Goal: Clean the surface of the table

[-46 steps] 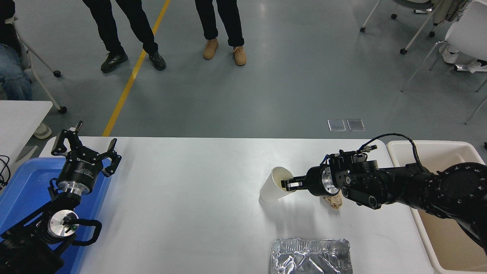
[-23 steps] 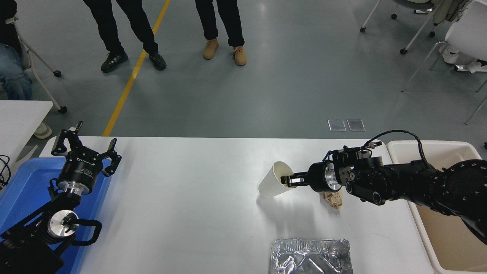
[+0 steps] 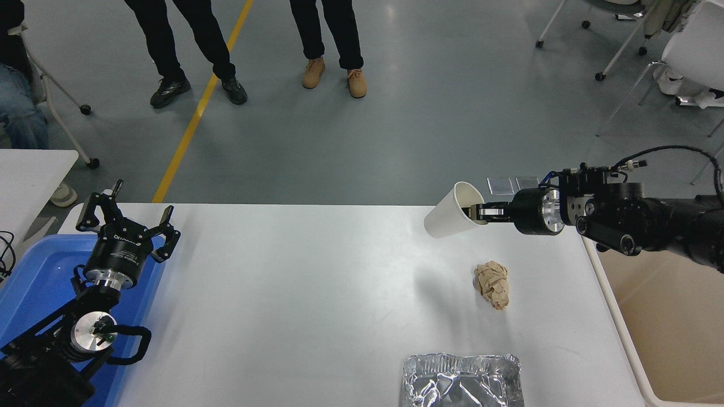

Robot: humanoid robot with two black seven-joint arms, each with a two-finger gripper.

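The white table surface (image 3: pixel 283 294) spans the lower picture. My right gripper (image 3: pixel 472 213) is shut on the rim of a white paper cup (image 3: pixel 449 217), which hangs tilted in the air above the table's far right edge. Below it a crumpled brown paper ball (image 3: pixel 492 284) lies on the table. A crinkled foil tray (image 3: pixel 461 380) sits at the near edge. My left gripper (image 3: pixel 125 217) stands open, parked at the far left over a blue bin (image 3: pixel 34 282).
A beige bin (image 3: pixel 667 316) stands off the table's right end. Two people's legs (image 3: pixel 249 39) stand on the floor beyond the far side. A smaller white table (image 3: pixel 28 169) is at the left edge, chairs at the top right.
My right gripper has lifted the paper cup off the table and carried it up and to the right. The paper ball now shows in full. The left arm has stayed still.
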